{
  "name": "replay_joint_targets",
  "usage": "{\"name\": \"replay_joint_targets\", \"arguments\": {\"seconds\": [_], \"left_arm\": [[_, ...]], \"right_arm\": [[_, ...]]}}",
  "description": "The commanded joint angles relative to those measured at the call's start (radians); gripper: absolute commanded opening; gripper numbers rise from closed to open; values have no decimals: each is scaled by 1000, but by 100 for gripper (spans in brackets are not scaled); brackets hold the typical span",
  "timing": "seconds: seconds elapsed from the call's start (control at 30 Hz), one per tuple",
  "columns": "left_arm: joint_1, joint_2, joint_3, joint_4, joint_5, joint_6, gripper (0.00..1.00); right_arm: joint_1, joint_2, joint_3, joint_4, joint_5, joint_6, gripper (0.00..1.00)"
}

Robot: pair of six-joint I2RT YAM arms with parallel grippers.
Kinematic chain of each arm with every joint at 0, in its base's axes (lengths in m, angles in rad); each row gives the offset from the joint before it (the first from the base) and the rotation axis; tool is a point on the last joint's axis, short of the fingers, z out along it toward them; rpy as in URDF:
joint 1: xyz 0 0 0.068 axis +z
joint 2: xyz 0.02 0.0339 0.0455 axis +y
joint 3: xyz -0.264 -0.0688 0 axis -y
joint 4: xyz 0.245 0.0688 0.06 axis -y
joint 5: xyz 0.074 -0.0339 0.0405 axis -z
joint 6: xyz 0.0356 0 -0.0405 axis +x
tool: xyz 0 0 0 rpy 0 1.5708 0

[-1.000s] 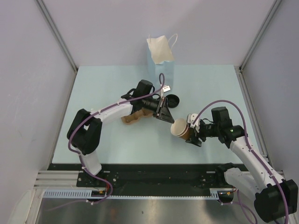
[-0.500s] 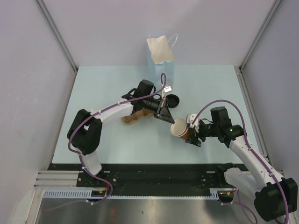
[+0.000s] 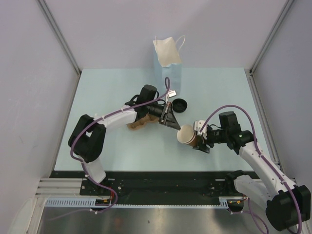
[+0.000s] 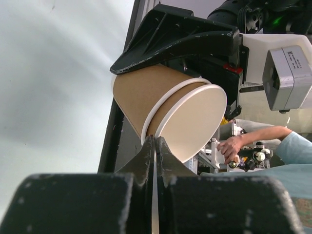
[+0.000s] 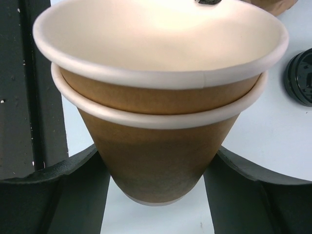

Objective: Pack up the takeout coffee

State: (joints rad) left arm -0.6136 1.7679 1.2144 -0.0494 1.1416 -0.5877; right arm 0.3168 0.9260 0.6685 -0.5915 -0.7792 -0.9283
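Robotics lab, a boxed-in test cell

Two white robot arms, left arm [image 3: 117, 116] and right arm [image 3: 258, 156], are bolted to a black base plate [image 3: 165, 183] at the near edge of a pale blue table [image 3: 97, 146], with purple cables [image 3: 229, 108] looped along them and a slotted metal rail [image 3: 146, 204] in front. Plain grey wall panels [image 3: 29, 97] on aluminium posts [image 3: 58, 36] close it in on three sides. The everyday stuff is two nested paper cups, a cardboard cup carrier, a black lid and a light-blue paper bag [image 3: 168, 68], sitting there like props. In the left wrist view there's a person's hand [image 4: 231, 146] in the background, among hardware too blurry to make out.
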Motion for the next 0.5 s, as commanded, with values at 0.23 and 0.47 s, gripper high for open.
{"name": "replay_joint_targets", "arguments": {"seconds": [0.23, 0.47], "left_arm": [[75, -85, -44, 181, 79, -126, 0], [103, -105, -46, 210, 87, -164, 0]], "right_arm": [[-7, 5, 3, -60, 40, -23, 59], [-8, 5, 3, -74, 47, -26, 59]]}}
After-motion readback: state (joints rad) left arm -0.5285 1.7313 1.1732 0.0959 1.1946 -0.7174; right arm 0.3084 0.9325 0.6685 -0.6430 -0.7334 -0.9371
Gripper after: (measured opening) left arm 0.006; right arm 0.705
